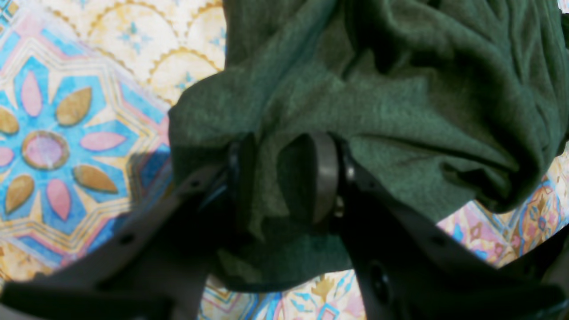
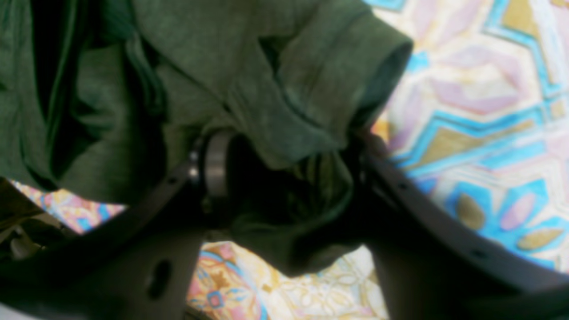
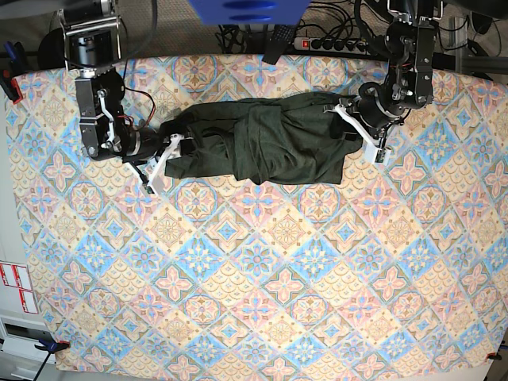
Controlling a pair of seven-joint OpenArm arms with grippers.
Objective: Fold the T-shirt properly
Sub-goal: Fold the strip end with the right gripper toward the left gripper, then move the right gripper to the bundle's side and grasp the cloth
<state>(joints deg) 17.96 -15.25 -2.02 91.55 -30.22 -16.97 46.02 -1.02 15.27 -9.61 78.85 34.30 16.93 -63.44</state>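
The dark olive-green T-shirt [image 3: 262,143] lies bunched in a long heap across the back middle of the table. My left gripper [image 3: 357,131] is at its right end in the base view. In the left wrist view the left gripper [image 1: 280,178] is part open, with a fold of the T-shirt [image 1: 400,89] lying between the two fingers. My right gripper [image 3: 164,159] is at the shirt's other end. In the right wrist view the right gripper [image 2: 289,173] has its jaws wide apart, with a bunched, cuffed piece of the T-shirt [image 2: 178,66] lying between them.
A patterned tablecloth [image 3: 254,278] covers the whole table. Cables and a power strip [image 3: 333,44] run along the back edge. A blue object [image 3: 246,9] hangs over the back middle. Both arm bases stand at the back corners.
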